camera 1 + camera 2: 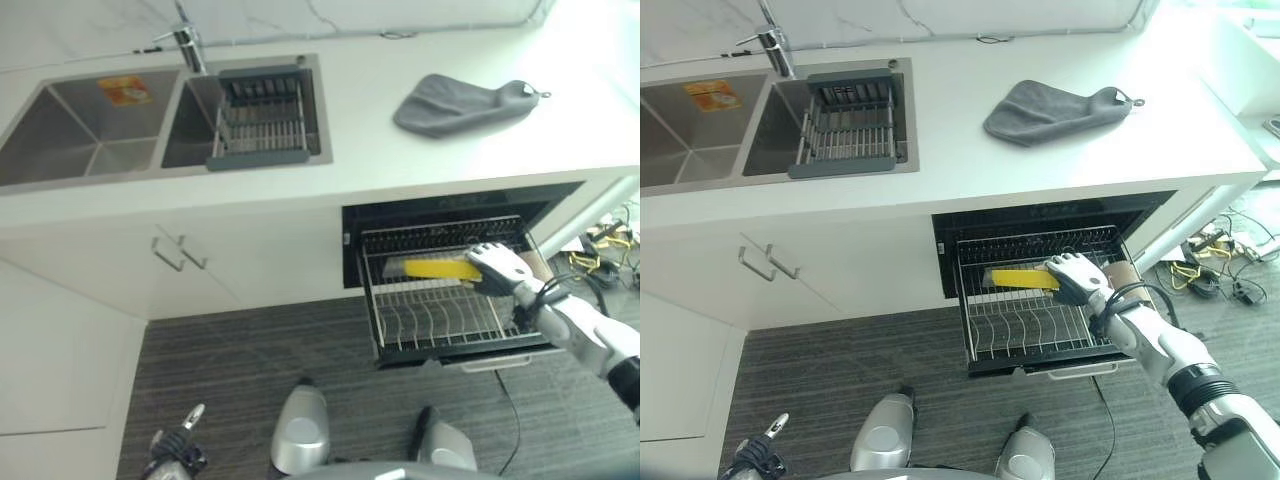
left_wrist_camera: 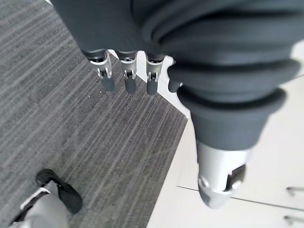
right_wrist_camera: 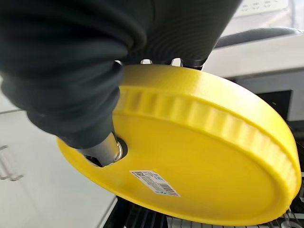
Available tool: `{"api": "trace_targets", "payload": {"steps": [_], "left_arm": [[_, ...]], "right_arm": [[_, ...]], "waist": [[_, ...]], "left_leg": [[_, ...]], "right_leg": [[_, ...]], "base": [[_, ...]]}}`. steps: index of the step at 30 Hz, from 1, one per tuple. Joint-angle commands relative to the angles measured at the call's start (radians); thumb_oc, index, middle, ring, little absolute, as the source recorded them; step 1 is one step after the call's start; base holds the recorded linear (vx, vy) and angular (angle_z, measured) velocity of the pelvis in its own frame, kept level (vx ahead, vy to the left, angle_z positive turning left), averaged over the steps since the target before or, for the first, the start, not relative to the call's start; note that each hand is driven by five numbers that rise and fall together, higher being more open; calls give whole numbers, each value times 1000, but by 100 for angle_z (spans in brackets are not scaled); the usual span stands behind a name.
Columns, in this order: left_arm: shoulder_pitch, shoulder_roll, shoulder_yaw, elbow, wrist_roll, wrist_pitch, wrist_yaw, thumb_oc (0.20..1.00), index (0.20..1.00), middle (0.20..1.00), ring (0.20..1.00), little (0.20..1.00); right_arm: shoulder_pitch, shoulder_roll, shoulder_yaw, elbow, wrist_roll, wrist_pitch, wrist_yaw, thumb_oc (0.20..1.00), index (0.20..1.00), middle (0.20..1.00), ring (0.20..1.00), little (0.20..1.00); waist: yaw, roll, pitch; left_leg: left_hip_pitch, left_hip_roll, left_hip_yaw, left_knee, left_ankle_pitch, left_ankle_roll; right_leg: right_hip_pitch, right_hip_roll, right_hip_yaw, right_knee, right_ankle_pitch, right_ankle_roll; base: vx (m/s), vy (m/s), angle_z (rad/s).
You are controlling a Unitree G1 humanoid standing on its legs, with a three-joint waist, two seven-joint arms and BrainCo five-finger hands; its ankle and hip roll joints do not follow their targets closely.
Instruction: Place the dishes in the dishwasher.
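Plate [image 1: 440, 268] sits gripped in the right robot hand [image 1: 497, 268], upright over the rack [image 1: 440, 320], reaching toward the robot's left.

Bright, even daylight floods my white surface [image 1: 940, 110], washing out its far right corner into glare. The dishwasher cavity [image 1: 1040, 215] under it sits in deep shadow. The grey cloth [image 1: 1050, 110] casts only a faint shadow. Close to my right wrist, the yellow plate [image 3: 199, 156] glows evenly lit, while my hand's dark cover [image 3: 71, 61] blurs.
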Motion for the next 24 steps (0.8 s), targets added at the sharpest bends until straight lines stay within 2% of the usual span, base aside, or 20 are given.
{"api": "trace_targets", "payload": {"steps": [1, 7, 11, 18, 24], "left_arm": [[36, 71, -52, -23, -17, 3, 8, 1000, 1000, 1000, 1000, 1000], [46, 83, -84, -42, -29, 3, -2, 1000, 1000, 1000, 1000, 1000], [34, 99, -106, -53, -62, 0, -15, 1000, 1000, 1000, 1000, 1000], [-15, 130, -142, -79, -131, -5, -33, 1000, 1000, 1000, 1000, 1000], [-53, 157, -178, -148, -189, -25, -49, 1000, 1000, 1000, 1000, 1000]], "right_arm": [[-86, 14, -19, -9, 16, 35, -47, 200, 200, 200, 200, 200], [-143, 48, 22, 154, 50, 59, -60, 200, 200, 200, 200, 200], [-203, 41, 53, 207, 50, 74, -73, 200, 200, 200, 200, 200], [-360, 31, 104, 332, 77, 113, -112, 200, 200, 200, 200, 200], [-509, -4, 167, 398, 87, 162, -117, 200, 200, 200, 200, 200]], "waist": [[35, -3, -31], [64, 20, -5], [71, 43, 34], [79, 83, 103], [80, 107, 142]], "left_leg": [[-62, 30, -33, 41, 151, -27], [-92, 20, -51, 76, 160, -26], [-149, 4, -60, 105, 162, -23], [-253, -28, -68, 140, 158, -6], [-354, -59, -54, 163, 114, 21]], "right_leg": [[26, 20, -6, 83, -65, -43], [19, 11, -18, 109, -63, -48], [-37, 0, -13, 148, -64, -49], [-181, -23, 10, 226, -71, -52], [-343, -48, 55, 301, -82, -47]], "base": [[80, -20, 25], [33, -2, 12], [-90, 4, 0], [-144, -1, 1], [-122, 23, -7]]}}
